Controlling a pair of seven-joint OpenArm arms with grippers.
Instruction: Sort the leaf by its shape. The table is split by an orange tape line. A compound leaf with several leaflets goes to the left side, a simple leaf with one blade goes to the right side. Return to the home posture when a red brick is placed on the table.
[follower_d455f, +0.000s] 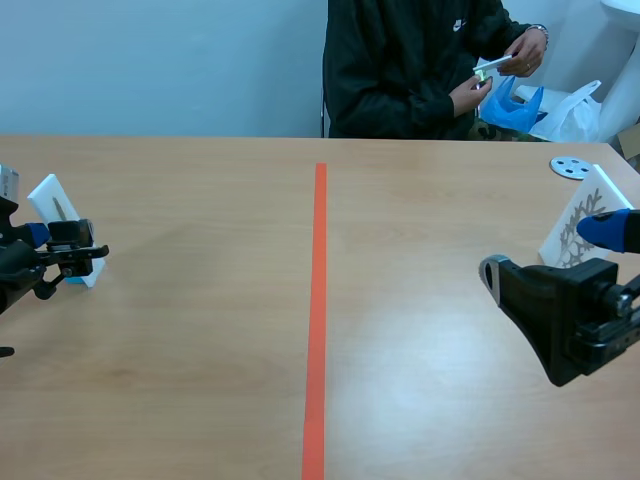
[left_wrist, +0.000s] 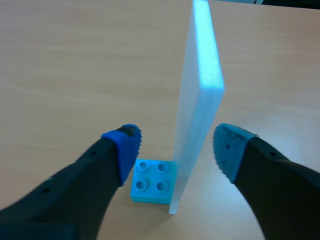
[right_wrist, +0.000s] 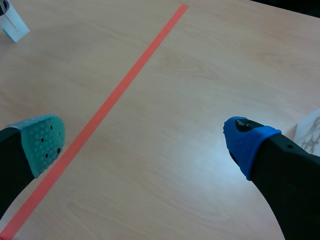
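Leaf card (left_wrist: 197, 100) upright, left of the orange tape line (follower_d455f: 318, 320).
It stands on end in a blue brick (left_wrist: 150, 182), thin edge toward the left gripper (left_wrist: 175, 150), whose spread fingers flank it without touching; the right gripper (right_wrist: 142, 145) is likewise spread.

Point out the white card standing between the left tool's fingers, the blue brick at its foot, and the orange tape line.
white card (left_wrist: 202, 75), left wrist view, on its thin front edge.
blue brick (left_wrist: 151, 176), left wrist view, on its studded top.
orange tape line (follower_d455f: 318, 320), scene view, midway along the strip.
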